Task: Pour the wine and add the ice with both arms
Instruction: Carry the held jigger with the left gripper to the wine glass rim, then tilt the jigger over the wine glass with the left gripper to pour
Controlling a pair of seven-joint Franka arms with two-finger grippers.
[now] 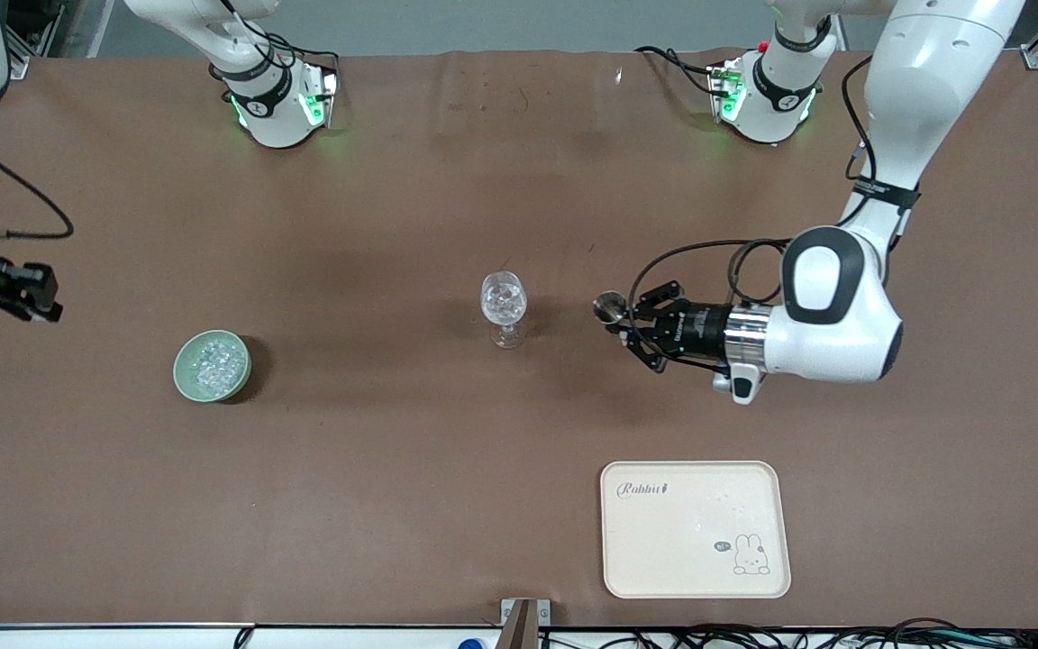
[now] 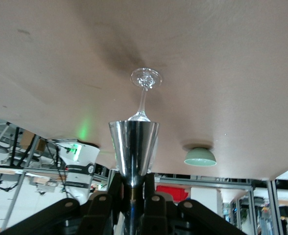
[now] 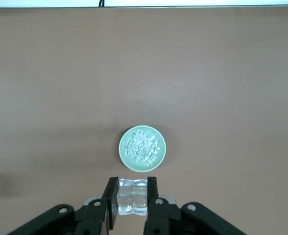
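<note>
The right gripper (image 1: 32, 293) hangs over the table (image 1: 393, 469) at the right arm's end, above bare brown surface beside the bowl (image 1: 181, 370). In the right wrist view this gripper (image 3: 132, 188) has its 2 fingers (image 3: 110, 200) closed part-way onto 1 clear cube (image 3: 132, 203) of ice, pinched flat between the pads, with the bowl (image 3: 122, 147) on the table below it. The bowl is pale green, stands upright toward the right arm's end, and holds a heap of small glinting ice (image 1: 213, 363) lumps. Near the middle of the table the glass (image 1: 505, 311) stands upright on its stem, well apart from the bowl, with glassy lumps showing in it; whether it holds any wine cannot be told. Just beside the glass, toward the left arm's end, the left gripper (image 1: 632, 323) points slantwise down toward it and grips a small shiny metal cup (image 1: 609, 308), the cup's mouth turned toward the glass without touching it. The left wrist view shows the same: the jaws are clamped narrowly on the foot of the cup (image 2: 134, 147), with the glass (image 2: 145, 93) past its rim and the bowl (image 2: 200, 156) much farther off. A cream tray (image 1: 695, 527) with a rabbit drawing lies flat nearer the front camera than the left gripper, toward the left arm's end.
</note>
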